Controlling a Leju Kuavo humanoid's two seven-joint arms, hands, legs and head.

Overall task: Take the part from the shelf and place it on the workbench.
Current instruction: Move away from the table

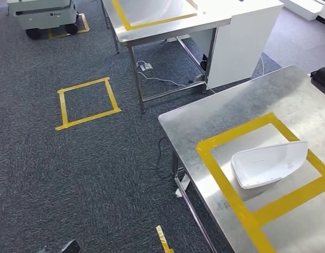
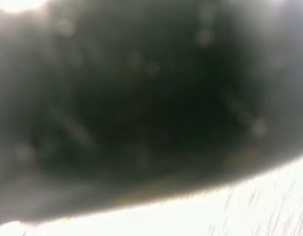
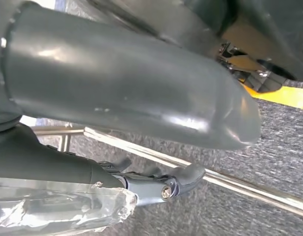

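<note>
The white curved plastic part (image 1: 268, 163) lies by itself on the steel workbench (image 1: 216, 118), inside a yellow tape square (image 1: 228, 190), with one end over the tape's right side. My right hand (image 3: 116, 93) hangs low beside the bench's frame, thick grey thumb and dark fingers (image 3: 172, 183) stretched out, with nothing between them. The left wrist view is a dark blur, and the hand cannot be made out in it. A small dark shape (image 1: 69, 246) at the lower left edge of the head view may be part of my left arm.
A second steel table (image 1: 168, 26) with yellow tape stands farther back beside a white cabinet (image 1: 240, 47). A yellow tape square (image 1: 87, 103) marks the grey carpet at left. A wheeled cart (image 1: 45, 16) is at the far left. Cables (image 1: 160, 79) trail on the floor.
</note>
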